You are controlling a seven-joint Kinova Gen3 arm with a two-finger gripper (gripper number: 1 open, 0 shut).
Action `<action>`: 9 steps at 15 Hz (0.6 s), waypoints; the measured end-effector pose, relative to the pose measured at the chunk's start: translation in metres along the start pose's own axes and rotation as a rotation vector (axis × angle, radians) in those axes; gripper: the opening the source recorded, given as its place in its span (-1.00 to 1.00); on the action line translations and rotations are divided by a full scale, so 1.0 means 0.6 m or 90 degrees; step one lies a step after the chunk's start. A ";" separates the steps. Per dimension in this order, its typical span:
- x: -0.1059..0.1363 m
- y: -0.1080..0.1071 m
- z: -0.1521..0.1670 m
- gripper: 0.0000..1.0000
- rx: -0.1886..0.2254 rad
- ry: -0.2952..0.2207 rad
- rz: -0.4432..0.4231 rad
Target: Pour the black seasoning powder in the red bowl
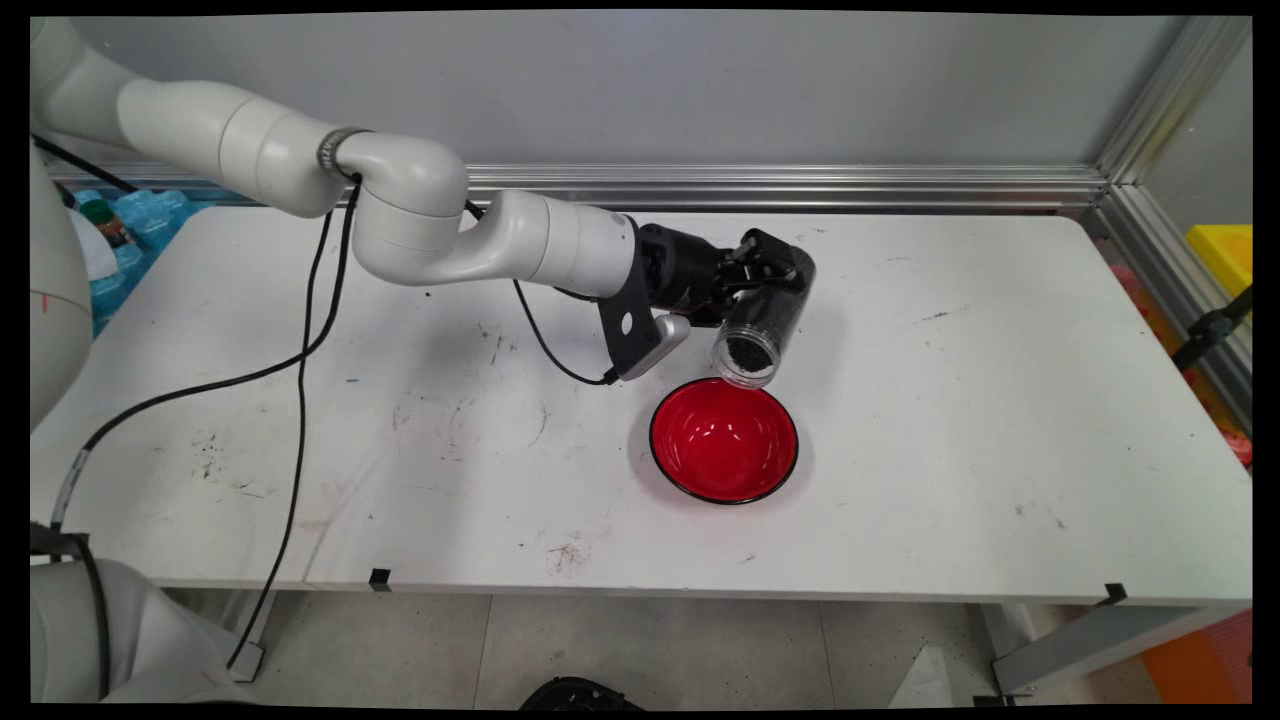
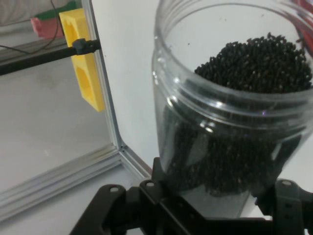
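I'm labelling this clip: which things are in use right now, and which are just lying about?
In use:
- gripper, shut on the jar
- jar of black grains, tilted, mouth over the bowl's far rim
- red bowl, no grains visible inside

Lying about:
- yellow block beyond the table's right end
- blue packs off its left end
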 end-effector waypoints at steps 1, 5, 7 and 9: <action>0.001 0.001 0.002 -1.00 0.004 -0.001 0.008; 0.005 0.007 0.008 -1.00 0.018 -0.004 0.037; 0.007 0.010 0.011 -1.00 0.024 -0.004 0.050; 0.010 0.013 0.016 -1.00 0.031 -0.004 0.062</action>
